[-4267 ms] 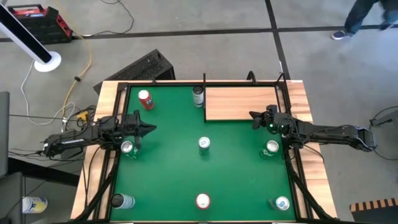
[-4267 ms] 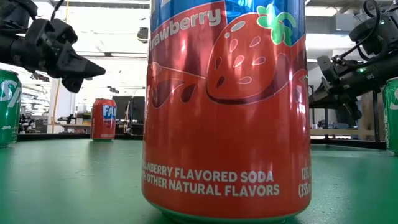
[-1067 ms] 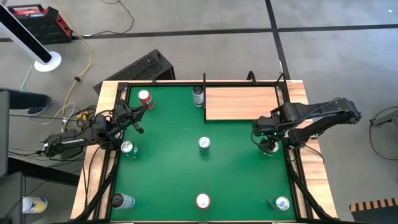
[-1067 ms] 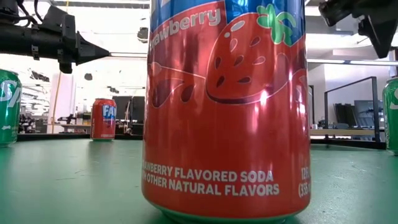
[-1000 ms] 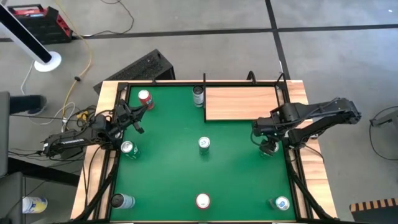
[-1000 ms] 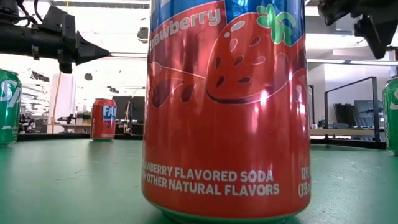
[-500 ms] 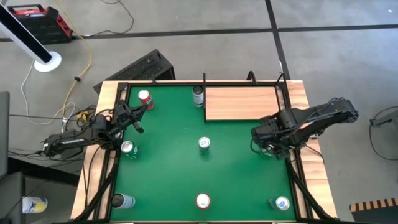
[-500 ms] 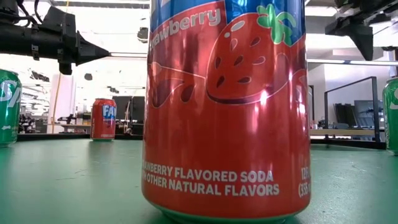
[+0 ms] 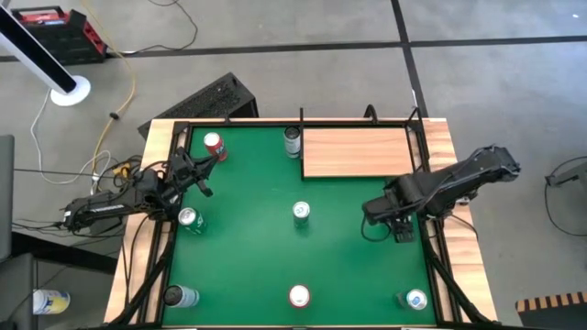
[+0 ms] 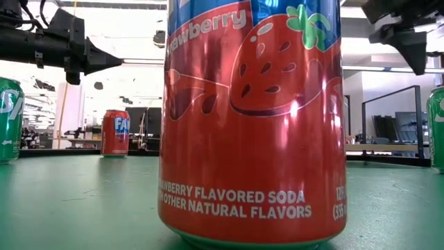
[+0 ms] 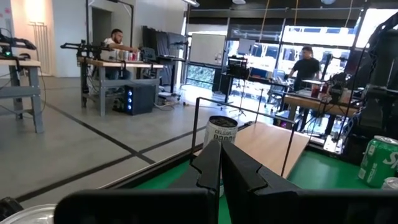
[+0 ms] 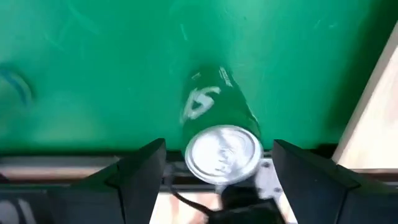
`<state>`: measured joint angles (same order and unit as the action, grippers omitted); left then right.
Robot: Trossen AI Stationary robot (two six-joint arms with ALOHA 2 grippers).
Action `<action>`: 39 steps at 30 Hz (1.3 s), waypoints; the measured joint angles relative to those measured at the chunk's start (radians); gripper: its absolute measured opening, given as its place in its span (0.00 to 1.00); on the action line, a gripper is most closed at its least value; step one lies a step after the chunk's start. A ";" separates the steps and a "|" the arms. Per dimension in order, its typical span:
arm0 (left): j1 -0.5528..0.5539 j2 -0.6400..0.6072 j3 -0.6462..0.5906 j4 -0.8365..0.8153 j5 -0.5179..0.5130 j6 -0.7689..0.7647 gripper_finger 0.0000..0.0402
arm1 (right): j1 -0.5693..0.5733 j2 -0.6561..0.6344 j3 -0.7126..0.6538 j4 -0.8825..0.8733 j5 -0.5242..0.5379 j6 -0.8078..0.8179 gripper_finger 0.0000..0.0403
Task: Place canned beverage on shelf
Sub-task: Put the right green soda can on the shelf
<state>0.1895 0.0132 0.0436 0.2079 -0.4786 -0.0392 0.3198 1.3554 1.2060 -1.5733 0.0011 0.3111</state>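
One green can (image 12: 222,134) sits between right pincer (image 12: 214,163) fingers.

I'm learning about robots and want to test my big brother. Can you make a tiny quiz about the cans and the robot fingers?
1. True or false: a can already stands on the shelf.
2. Which gripper hangs over the green can, with open fingers on either side of it?
A. left gripper
B. right gripper
3. Fill in: the fingers of the left gripper are ____.

Key:
1. False: the wooden shelf is bare, and the dark can stands on the green table beside it.
2. B: the right gripper, by the table's right side.
3. Shut, pointing toward the red can.
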 joint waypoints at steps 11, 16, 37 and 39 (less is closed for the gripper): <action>0.000 0.000 0.000 -0.017 0.001 0.017 0.00 | -0.007 -0.034 -0.004 0.003 -0.023 0.616 0.79; 0.000 0.000 0.000 -0.021 0.002 0.010 0.00 | -0.008 -0.130 -0.124 0.003 -0.052 0.879 0.79; 0.000 0.000 0.000 -0.034 0.001 -0.009 0.00 | 0.040 -0.398 -0.287 0.112 0.053 1.154 0.79; 0.000 0.000 0.000 -0.034 0.000 -0.008 0.00 | 0.040 -0.384 -0.309 0.140 0.052 1.129 0.79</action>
<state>0.1895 0.0128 0.0437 0.1741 -0.4781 -0.0472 0.3599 0.9717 0.8966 -1.4333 0.0536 1.4403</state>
